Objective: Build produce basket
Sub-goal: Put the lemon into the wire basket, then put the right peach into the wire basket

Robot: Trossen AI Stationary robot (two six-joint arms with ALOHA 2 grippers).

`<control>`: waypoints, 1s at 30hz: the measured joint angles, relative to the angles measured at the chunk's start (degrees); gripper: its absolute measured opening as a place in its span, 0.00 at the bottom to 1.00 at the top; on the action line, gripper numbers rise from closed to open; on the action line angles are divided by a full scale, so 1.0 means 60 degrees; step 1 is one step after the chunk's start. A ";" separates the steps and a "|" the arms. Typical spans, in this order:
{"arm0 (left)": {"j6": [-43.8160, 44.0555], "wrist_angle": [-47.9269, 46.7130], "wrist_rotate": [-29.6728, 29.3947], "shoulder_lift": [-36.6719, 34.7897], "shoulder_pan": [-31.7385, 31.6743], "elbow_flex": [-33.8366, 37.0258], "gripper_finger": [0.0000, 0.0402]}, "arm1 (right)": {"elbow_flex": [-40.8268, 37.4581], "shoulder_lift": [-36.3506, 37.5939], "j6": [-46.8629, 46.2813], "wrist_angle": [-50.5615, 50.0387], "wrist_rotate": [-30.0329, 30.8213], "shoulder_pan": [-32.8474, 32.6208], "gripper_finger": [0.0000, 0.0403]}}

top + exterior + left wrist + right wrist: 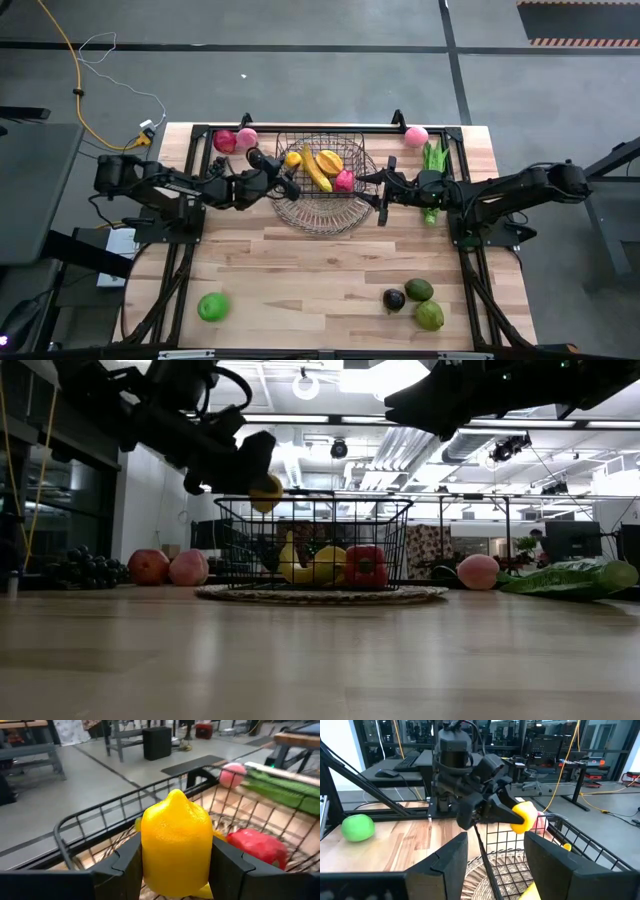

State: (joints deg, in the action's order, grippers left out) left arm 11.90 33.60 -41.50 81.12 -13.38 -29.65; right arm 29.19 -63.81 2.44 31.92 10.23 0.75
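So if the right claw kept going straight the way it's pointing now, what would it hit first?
Probably the left claw and the lemon it grips, which face the right claw across the basket's rim; depth is hard to judge, so the rim might come first.

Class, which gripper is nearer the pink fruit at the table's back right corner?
Right. The right gripper hovers by the basket's right rim, nearer the pink fruit; the left gripper, holding a lemon, is over the opposite side.

From table level, the left gripper (262, 488) holds a yellow lemon (266, 493) right over the wire basket (315, 540) rim at about 10 o'clock. Inside are a banana (293, 565) and a red pepper (365, 566). An apple and a peach (168, 567) sit toward 9 o'clock, long green pods (570, 578) toward 3 o'clock.
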 joint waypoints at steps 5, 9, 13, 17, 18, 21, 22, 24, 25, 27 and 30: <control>0.0006 -0.0015 -0.0048 0.0150 -0.0117 0.0004 0.42 | 0.0000 0.0000 0.0000 0.0000 -0.0002 0.0000 0.46; -0.0007 0.0010 -0.0054 0.0143 -0.0151 0.0004 0.49 | 0.0000 0.0000 -0.0002 0.0004 -0.0002 0.0000 0.46; -0.0007 0.0015 -0.0051 0.0140 -0.0151 0.0004 0.57 | 0.0000 0.0000 -0.0004 0.0004 -0.0006 0.0000 0.46; -0.0011 0.0016 -0.0051 0.0140 -0.0151 0.0004 0.65 | 0.0000 0.0000 -0.0004 0.0004 -0.0006 0.0000 0.46; -0.0011 0.0016 -0.0048 0.0140 -0.0151 0.0004 0.67 | 0.0000 0.0000 -0.0004 0.0004 -0.0006 0.0000 0.46; -0.0064 0.0065 0.0132 0.0123 -0.0124 0.0004 0.71 | 0.0000 0.0000 -0.0006 0.0004 -0.0008 0.0000 0.46; -0.0136 0.0085 0.0291 0.0044 -0.0073 0.0004 0.72 | 0.0000 0.0000 -0.0007 0.0004 -0.0007 0.0000 0.46; -0.0414 0.0285 0.0789 -0.0266 0.0096 0.0007 0.72 | 0.0000 0.0000 -0.0007 0.0004 -0.0009 0.0000 0.46; -0.0566 0.0381 0.1088 -0.0485 0.0220 0.0007 0.72 | 0.0000 0.0000 -0.0004 0.0004 -0.0009 0.0000 0.46; -0.0867 0.0405 0.1634 -0.1003 0.0510 0.0007 0.71 | 0.0000 0.0000 0.0000 0.0004 -0.0009 0.0000 0.46; -0.1428 0.0230 0.2294 -0.1913 0.1036 0.0007 0.71 | 0.0000 0.0000 0.0017 0.0004 -0.0009 0.0000 0.46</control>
State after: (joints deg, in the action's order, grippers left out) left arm 3.33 34.98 -27.73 69.64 -7.16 -29.61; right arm 29.19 -63.81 2.54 31.94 10.17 0.75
